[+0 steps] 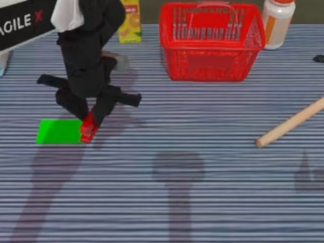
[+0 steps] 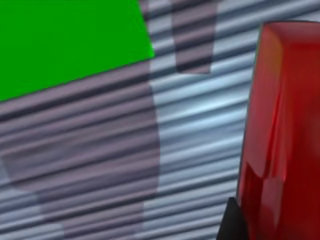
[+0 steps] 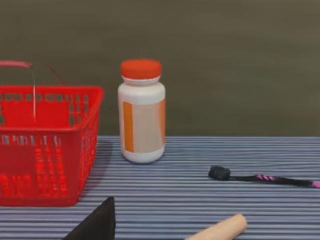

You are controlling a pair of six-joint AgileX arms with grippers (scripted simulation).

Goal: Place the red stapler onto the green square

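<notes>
The red stapler (image 1: 88, 128) hangs between the fingers of the left gripper (image 1: 90, 123), clenched on it, at the right edge of the green square (image 1: 56, 131) on the table's left side; from above its lower end overlaps the square's right border, though whether it touches the surface cannot be told. In the left wrist view the stapler (image 2: 280, 135) fills one side as a glossy red block, with the green square (image 2: 65, 40) off to the other over the striped blue-grey tablecloth (image 2: 200, 125). The left arm carries dark lettering reading "AGILE" with a red X on a white panel. Behind it stands a yellow carton (image 1: 130, 20) with an orange picture; its print is probably too small to read. Farther right sit a red mesh basket (image 1: 212, 43) and a white bottle (image 1: 277, 23) with a red cap and an orange label. A wooden rolling pin (image 1: 291, 122) lies near the right edge. The right gripper is out of the top view, and its wrist camera shows only a dark corner of it.
</notes>
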